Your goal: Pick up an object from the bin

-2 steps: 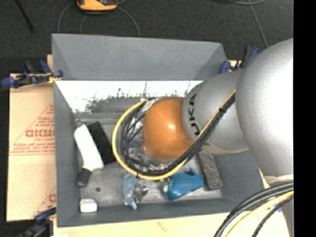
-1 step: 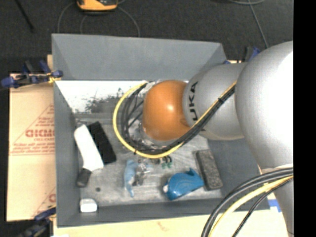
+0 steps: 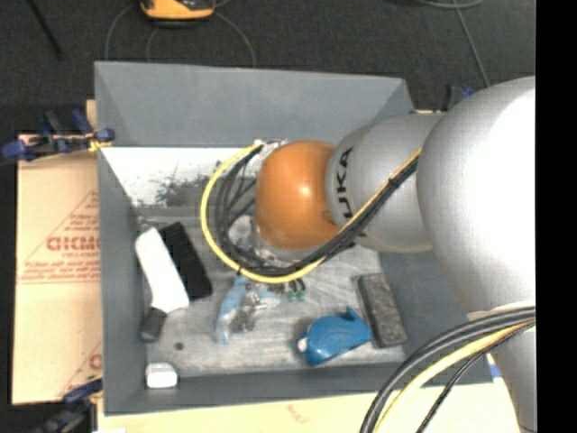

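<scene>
Silver arm [image 3: 451,197] hangs over the gripper [image 3: 266,278], whose opening I cannot tell; it should drop centred on the nearest pale-blue piece [image 3: 236,312], avoiding the black bar [image 3: 185,260].

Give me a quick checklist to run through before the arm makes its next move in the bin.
1. Loose things left in the grey bin: ok.
2. Blue lump free of neighbours: not ok, it seems to touch the grey block.
3. White bottle free of neighbours: not ok, the black slab lies against it.
4. Small white block lying alone: ok.
5. Which thing the arm is over: cannot tell, the orange wrist cover blocks it.
</scene>
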Motion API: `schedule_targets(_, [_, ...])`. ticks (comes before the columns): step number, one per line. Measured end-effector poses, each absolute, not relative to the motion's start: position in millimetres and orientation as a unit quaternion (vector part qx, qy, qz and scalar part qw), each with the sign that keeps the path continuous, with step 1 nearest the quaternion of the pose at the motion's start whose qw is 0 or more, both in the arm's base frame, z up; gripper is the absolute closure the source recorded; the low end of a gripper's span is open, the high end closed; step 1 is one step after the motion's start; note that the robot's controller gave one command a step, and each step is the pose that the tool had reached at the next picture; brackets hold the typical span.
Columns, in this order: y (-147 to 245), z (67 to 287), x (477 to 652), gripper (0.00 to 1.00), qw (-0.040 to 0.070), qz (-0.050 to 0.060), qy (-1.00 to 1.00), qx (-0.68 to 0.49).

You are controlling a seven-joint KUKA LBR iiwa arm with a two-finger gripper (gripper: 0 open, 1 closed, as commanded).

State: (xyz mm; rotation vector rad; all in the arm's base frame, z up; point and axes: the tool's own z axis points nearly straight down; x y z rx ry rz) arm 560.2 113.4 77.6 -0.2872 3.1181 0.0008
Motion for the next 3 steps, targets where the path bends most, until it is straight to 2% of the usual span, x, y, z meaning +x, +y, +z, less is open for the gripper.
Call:
schedule_targets(1, [69, 75, 543.9, 1.0, 0.007, 0.002, 0.993, -0.118])
schedule_targets(2, [69, 75, 544.0, 1.0, 0.007, 0.002, 0.993, -0.117])
schedule_targets(3, [74, 113, 543.0, 1.0, -0.002, 0.0, 0.993, -0.114])
